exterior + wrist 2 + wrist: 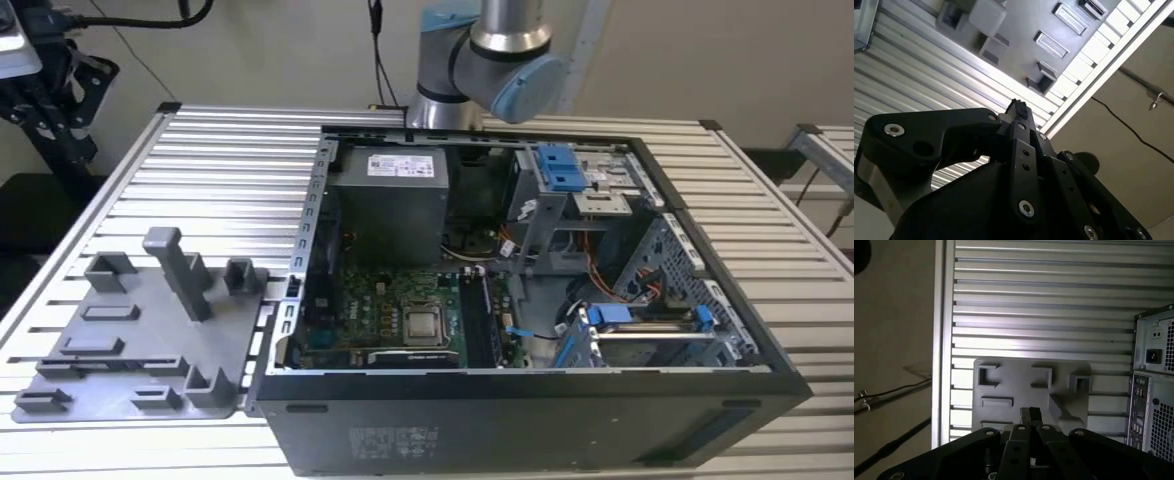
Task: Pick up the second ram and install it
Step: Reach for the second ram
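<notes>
Second ram (473, 315): dark board, apparently seated upright in a slot just beside the processor (424, 323), inside the open computer case (534, 420); not surely told from its neighbour. Tool (1030, 413): clenched, nothing between the tips in both wrist views, above the grey holder tray (1014, 371) on the bench (227, 150), apart from the case. Judged: picking and seating done, little or nothing left

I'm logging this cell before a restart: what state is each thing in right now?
gripper: shut, nothing seen between the fingertips, pointed at the grey tray.
grey tray: flat on the table, beside the case.
computer case: on its side, side panel off, inside exposed.
processor: bare, no cooler on it.
memory slots: dark strips there; cannot tell whether boards are seated.
</notes>
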Robot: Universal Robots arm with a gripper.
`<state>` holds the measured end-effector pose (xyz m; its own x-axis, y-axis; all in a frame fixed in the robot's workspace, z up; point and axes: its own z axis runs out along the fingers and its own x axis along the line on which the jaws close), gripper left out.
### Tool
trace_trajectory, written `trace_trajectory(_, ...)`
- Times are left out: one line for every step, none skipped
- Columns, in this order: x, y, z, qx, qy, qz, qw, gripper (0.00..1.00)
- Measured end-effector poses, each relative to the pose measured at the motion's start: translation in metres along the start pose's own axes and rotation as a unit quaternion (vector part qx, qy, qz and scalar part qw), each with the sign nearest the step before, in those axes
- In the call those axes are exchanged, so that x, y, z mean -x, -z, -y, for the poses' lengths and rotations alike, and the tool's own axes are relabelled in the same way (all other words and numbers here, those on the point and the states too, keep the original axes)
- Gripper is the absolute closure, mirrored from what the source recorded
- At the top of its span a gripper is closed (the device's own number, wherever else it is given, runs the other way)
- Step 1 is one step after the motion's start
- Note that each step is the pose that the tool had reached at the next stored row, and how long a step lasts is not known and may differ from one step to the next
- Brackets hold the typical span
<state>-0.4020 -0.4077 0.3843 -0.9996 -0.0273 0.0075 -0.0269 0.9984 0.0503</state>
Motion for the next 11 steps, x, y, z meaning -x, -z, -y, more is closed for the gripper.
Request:
trace_trajectory(-0.0009,-0.0002,0.0,0.0,0.001,0.0001,1.0,0.89)
trace_trajectory(-0.0011,-0.0002,0.0,0.0,0.002,0.0,1.0,0.89)
trace_trajectory(-0.0011,-0.0002,0.0,0.0,0.003,0.0,1.0,0.89)
trace_trajectory(-0.0011,-0.0002,0.0,0.0,0.003,0.0,1.0,0.89)
trace_trajectory(-0.0011,-0.0002,0.0,0.0,0.003,0.0,1.0,0.89)
trace_trajectory(-0.0012,-0.0002,-0.0001,0.0,0.003,0.0,1.0,0.89)
trace_trajectory(-0.0013,-0.0002,0.0,0.0,0.003,0.0,1.0,0.89)
trace_trajectory(-0.0014,-0.0002,0.0004,0.0,0.003,-0.0001,1.0,0.89)
trace_trajectory(-0.0014,-0.0003,0.001,0.0,0.003,0.0,1.0,0.89)
trace_trajectory(-0.0014,-0.0003,0.0019,0.0,0.003,-0.0001,1.0,0.89)
trace_trajectory(-0.0013,-0.0003,0.0033,0.0,0.003,-0.0003,1.0,0.89)
